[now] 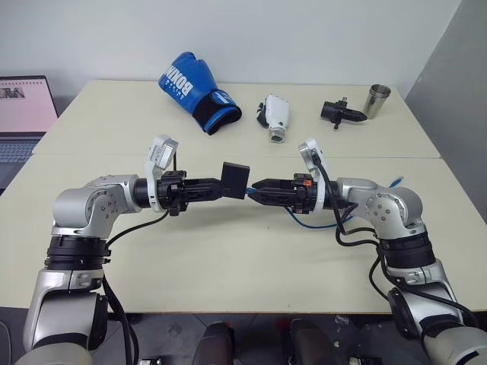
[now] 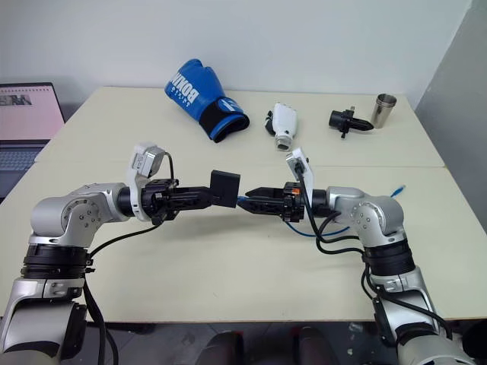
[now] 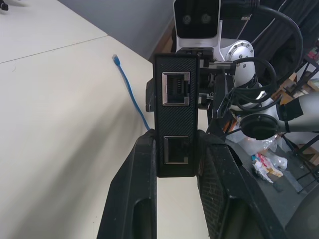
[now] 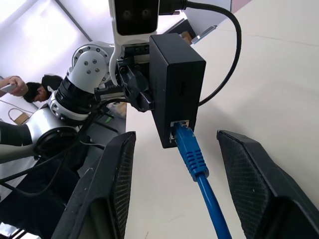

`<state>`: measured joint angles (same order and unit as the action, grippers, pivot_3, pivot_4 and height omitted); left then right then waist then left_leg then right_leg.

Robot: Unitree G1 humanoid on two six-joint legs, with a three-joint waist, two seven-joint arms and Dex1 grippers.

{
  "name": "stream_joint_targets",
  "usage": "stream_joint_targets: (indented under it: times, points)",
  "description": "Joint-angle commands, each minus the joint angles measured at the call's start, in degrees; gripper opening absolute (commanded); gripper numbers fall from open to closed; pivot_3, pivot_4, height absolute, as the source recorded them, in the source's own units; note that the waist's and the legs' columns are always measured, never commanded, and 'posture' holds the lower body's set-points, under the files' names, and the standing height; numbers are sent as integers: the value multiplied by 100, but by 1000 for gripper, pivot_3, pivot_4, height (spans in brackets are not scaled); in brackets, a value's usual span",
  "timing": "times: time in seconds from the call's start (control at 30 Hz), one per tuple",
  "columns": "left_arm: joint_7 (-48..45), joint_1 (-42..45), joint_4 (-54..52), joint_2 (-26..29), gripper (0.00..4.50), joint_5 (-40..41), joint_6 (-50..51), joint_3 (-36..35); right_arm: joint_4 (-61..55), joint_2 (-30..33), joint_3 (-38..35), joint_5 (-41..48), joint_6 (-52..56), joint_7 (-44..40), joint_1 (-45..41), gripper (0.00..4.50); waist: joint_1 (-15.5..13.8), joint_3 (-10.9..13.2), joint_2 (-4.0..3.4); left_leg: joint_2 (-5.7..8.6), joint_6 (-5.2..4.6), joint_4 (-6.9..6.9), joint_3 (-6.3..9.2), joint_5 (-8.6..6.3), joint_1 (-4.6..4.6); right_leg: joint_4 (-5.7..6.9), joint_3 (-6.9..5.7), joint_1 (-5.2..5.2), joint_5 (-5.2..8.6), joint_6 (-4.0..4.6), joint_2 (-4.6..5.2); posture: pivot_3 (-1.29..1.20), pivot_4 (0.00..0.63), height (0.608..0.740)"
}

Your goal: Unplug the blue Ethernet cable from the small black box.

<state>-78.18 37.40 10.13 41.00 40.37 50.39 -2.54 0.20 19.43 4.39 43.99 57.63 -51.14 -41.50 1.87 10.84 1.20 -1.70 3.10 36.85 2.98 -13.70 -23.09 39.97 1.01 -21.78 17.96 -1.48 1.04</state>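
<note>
While our left gripper (image 3: 177, 149) clamps the small black box (image 3: 175, 114), the blue Ethernet cable (image 4: 192, 154) sits plugged in its port, between our right gripper's (image 4: 174, 164) spread fingers.

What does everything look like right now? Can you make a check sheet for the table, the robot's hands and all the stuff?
Surface: pale cream table.
Job's things: small flat matte black box held above the table; thin bright blue Ethernet cable plugged into it.
Clutter: blue boxing glove, white camera-like gadget, black pronged gadget, steel cup along the far side.
Grippers: left gripper shut on the box; right gripper open, fingers either side of the plug.
Cables: blue cable trails across the table.
Surroundings: laptop, white wall, a person in the right wrist view.
</note>
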Motion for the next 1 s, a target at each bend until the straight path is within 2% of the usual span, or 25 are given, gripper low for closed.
stream_joint_targets:
  times: [0.03, 0.8, 1.0]
  points:
    - [7, 133, -6, -26, 765, 33, -123, -112, -106, -64, -109, 24, -69, 64, -131, 2746, 0, 0, 0, 0, 0, 0, 0, 0, 0, 0, 0, 0, 0, 0, 0, 0, 150, 740]
    - [153, 121, -54, -87, 765, 73, -129, -145, -44, -109, 16, -282, -189, 84, -78, 2746, 0, 0, 0, 0, 0, 0, 0, 0, -1, 0, -1, -2, 0, 0, 0, 0, 150, 740]
    - [177, 114, -77, -92, 765, 86, -112, -153, -63, -113, 10, -311, -177, 68, -66, 1530, 0, 0, 0, 0, 0, -1, 1, 0, -1, 0, 0, -2, 0, 0, 0, 0, 150, 740]
